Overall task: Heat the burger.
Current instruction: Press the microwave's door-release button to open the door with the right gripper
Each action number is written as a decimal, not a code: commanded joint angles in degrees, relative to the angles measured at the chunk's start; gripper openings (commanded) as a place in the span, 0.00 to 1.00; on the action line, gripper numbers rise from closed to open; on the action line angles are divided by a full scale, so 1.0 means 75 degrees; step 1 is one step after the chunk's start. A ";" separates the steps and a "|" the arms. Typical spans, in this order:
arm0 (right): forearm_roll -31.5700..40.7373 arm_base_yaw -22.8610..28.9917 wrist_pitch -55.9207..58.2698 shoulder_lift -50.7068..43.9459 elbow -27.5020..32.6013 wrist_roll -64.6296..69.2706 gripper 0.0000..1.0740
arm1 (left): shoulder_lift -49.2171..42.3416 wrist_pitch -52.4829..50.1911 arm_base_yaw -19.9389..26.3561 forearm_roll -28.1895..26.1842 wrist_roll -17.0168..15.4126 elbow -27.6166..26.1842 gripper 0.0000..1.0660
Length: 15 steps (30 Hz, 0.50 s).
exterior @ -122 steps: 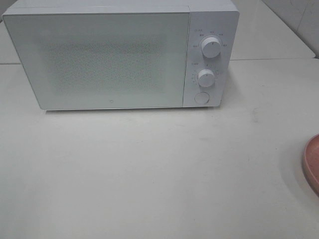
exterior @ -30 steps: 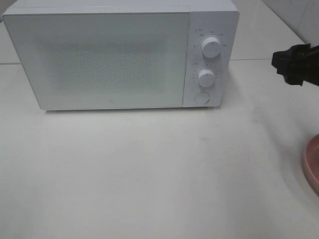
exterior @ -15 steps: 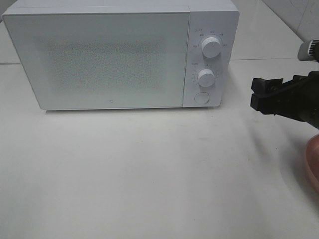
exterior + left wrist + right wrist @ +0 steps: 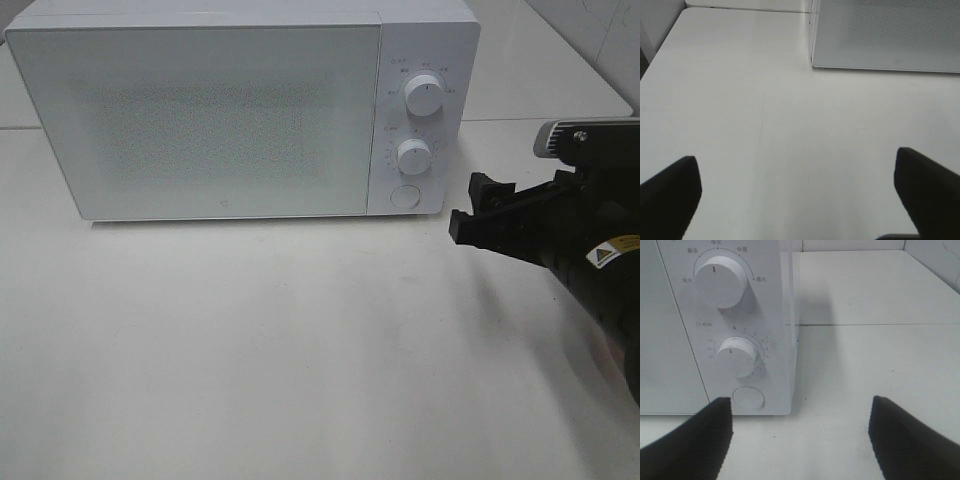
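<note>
The burger is not in any view. A white microwave [image 4: 200, 110] stands at the back of the table with its door shut. Its panel has an upper knob [image 4: 424, 95], a lower knob [image 4: 413, 155] and a round button [image 4: 404, 196]. My right gripper [image 4: 472, 208] is open and empty, just right of the panel and level with the button. The right wrist view shows its fingers [image 4: 690, 440] apart, facing the upper knob [image 4: 720, 282], lower knob [image 4: 737, 356] and button [image 4: 748, 397]. My left gripper [image 4: 797, 200] is open and empty over bare table, in front of the microwave's lower left corner [image 4: 885, 35].
The white table [image 4: 250, 350] stretches in front of the microwave. The right arm [image 4: 590, 250] covers the table's right side. A tiled wall [image 4: 600, 30] rises at the far right.
My right arm has come in from the right edge and moved left and down toward the microwave's panel. It now covers the pink plate that showed at the right edge.
</note>
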 commanded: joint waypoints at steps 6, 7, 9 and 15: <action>0.1085 0.1062 -0.0879 0.0733 -0.0252 -0.0099 0.69 | -0.0168 -0.0122 0.0038 -0.0069 0.0000 0.0015 0.95; 0.1085 0.1062 -0.0879 0.0733 -0.0252 -0.0099 0.69 | -0.0168 -0.0122 0.0038 -0.0069 0.0000 0.0015 0.95; 0.1199 0.1222 -0.0848 0.0940 -0.0390 -0.0099 0.69 | -0.0168 -0.0122 0.0038 -0.0069 0.0000 0.0015 0.95; 0.1192 0.1283 -0.0795 0.1016 -0.0458 -0.0099 0.69 | -0.0168 -0.0122 0.0038 -0.0069 0.0000 0.0015 0.95</action>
